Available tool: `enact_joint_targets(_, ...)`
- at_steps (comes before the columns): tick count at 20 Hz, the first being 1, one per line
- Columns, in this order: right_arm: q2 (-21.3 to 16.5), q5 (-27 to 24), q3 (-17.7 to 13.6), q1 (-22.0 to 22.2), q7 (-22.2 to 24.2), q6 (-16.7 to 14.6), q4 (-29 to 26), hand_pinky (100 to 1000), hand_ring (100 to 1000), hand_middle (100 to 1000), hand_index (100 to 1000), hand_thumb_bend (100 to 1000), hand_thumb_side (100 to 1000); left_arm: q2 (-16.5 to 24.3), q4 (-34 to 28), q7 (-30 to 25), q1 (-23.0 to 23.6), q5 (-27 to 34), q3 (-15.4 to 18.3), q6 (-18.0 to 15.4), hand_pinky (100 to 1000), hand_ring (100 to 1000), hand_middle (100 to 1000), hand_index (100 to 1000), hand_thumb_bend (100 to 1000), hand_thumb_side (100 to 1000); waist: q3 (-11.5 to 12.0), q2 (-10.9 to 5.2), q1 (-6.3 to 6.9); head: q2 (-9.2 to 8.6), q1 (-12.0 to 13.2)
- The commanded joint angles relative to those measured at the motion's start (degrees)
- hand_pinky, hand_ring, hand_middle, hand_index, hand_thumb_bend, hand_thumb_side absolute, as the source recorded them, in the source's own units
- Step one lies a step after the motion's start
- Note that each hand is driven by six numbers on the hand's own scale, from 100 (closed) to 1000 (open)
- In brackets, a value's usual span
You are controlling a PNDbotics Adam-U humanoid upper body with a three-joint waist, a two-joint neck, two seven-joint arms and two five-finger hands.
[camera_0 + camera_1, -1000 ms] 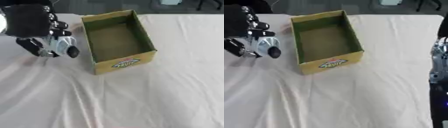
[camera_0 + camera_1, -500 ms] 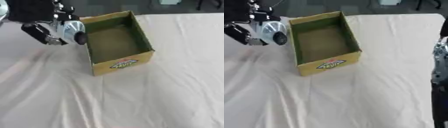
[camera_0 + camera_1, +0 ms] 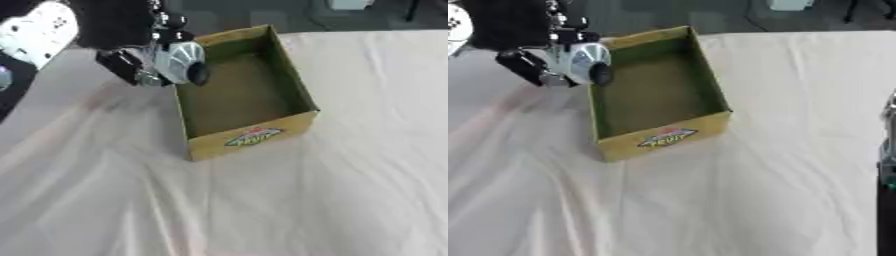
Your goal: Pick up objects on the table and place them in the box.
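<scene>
Fingers (image 3: 122, 66) of the left hand (image 3: 131, 52) are curled round a rounded silver-and-white object (image 3: 179, 62) with a dark round end, holding it in the air right at the left wall of the box (image 3: 249, 137), near its far corner. What the object is cannot be made out beyond its colour and shape. It overlaps the top edge of that wall, with its dark end turned toward the box's inside.

Open at the top, the box is yellow-brown cardboard with a green lining, and it stands askew on the table (image 3: 350, 190), which is draped in a pale, wrinkled cloth. Nothing shows on the box's floor. Its near outer wall bears a slanted oval label (image 3: 252, 136) in green, white and red; the lettering on it reads "FRUIT".

At the right edge of the right eye view a dark and silver part of the right hand (image 3: 887, 150) shows beside the table; whether its fingers are straight or curled cannot be told.
</scene>
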Motion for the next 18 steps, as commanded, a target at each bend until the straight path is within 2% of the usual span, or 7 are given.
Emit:
enact_joint_targets(1, 0.5, -1.04, 0.0, -2.28, -0.26, 0.97, -0.75, 325, 436, 473, 693, 100, 867, 0.01, 0.91, 7.26, -1.9, -2.32, 1.17, -4.34, 100, 100, 100, 300, 100, 717, -0.52, -0.21, 0.48, -1.22, 1.22)
enact_joint_targets(10, 2.16, -2.19, 0.3, -6.6, -0.54, 2.25, -0.75, 326, 435, 473, 692, 100, 868, -1.47, 4.4, 11.96, -2.28, -7.73, 1.35, -3.62, 100, 118, 100, 312, 100, 718, -2.15, 3.28, 1.45, -6.86, 0.88)
enact_joint_targets(12, 2.24, -2.26, 0.38, -6.93, -0.49, 2.46, -0.75, 326, 436, 473, 693, 100, 868, -1.76, 4.96, 12.77, -2.57, -8.61, 1.18, -3.62, 167, 349, 284, 425, 100, 776, -2.31, 3.58, 1.57, -7.49, 0.65)
enact_joint_targets(13, 2.22, -2.28, 0.42, -6.99, -0.43, 2.54, -0.75, 326, 436, 473, 693, 100, 871, -1.83, 5.22, 12.76, -2.68, -9.27, 1.06, -3.58, 387, 595, 487, 549, 345, 713, -2.33, 3.64, 1.61, -7.65, 0.53)
enact_joint_targets(14, 2.18, -2.3, 0.44, -7.0, -0.41, 2.6, -0.75, 326, 436, 473, 693, 100, 868, -1.91, 5.43, 12.33, -2.78, -10.39, 0.93, -3.42, 229, 430, 348, 464, 103, 772, -2.32, 3.63, 1.65, -7.73, 0.37)
enact_joint_targets(15, 2.14, -2.31, 0.43, -6.99, -0.39, 2.63, -0.75, 326, 436, 473, 693, 100, 869, -2.06, 5.59, 12.12, -2.85, -11.23, 0.84, -3.17, 700, 848, 716, 683, 551, 780, -2.3, 3.61, 1.67, -7.78, 0.22)
enact_joint_targets(18, 1.84, -2.33, 0.38, -6.76, -0.34, 2.5, -0.75, 326, 435, 473, 692, 100, 868, -2.6, 6.07, 11.6, -3.26, -11.99, 0.52, -1.89, 990, 1000, 847, 772, 530, 956, -2.07, 3.26, 1.68, -7.84, -0.33)
